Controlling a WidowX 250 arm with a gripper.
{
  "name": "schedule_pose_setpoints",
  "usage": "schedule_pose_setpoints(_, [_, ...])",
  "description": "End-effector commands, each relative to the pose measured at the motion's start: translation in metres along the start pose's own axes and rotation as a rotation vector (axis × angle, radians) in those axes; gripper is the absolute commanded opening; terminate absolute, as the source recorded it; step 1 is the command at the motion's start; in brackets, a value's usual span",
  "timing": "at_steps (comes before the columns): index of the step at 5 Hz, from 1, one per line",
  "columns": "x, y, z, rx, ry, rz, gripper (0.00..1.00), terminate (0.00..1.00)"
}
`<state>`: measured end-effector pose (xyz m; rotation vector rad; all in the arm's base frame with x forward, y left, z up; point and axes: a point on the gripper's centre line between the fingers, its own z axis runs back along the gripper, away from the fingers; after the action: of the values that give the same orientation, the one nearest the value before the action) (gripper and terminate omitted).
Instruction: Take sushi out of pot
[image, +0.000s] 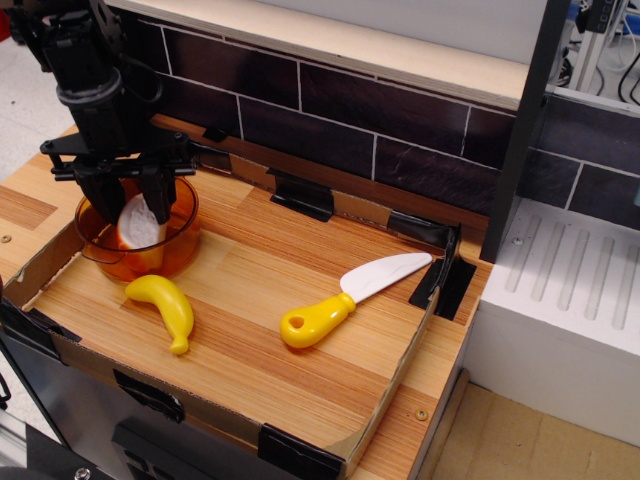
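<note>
The sushi (140, 229), white and bumpy, stands on edge inside the translucent orange pot (183, 243) at the far left of the wooden tray. Its orange-red side does not show clearly. My black gripper (134, 211) reaches down into the pot from above. Its two fingers (158, 203) press against the left and right sides of the sushi, so it is shut on it. The sushi's lower part is still inside the pot, and the fingertips are partly hidden behind the pot's rim.
A yellow toy banana (165, 306) lies just in front of the pot. A toy knife (346, 295) with a yellow handle and a white blade lies mid-tray. The low cardboard tray wall (395, 385) runs along the right. A dark tiled wall (400, 120) stands behind.
</note>
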<state>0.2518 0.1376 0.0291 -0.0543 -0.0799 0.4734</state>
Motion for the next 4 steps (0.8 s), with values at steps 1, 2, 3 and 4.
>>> schedule_pose_setpoints(1, [0.016, 0.006, 0.078, -0.014, -0.134, 0.1, 0.0, 0.0])
schedule_pose_setpoints(2, [0.023, 0.005, 0.12, -0.109, -0.177, 0.152, 0.0, 0.0])
schedule_pose_setpoints(3, [0.014, -0.017, 0.129, -0.142, -0.077, 0.11, 0.0, 0.0])
schedule_pose_setpoints(4, [-0.028, -0.048, 0.112, -0.136, 0.021, -0.035, 0.0, 0.0])
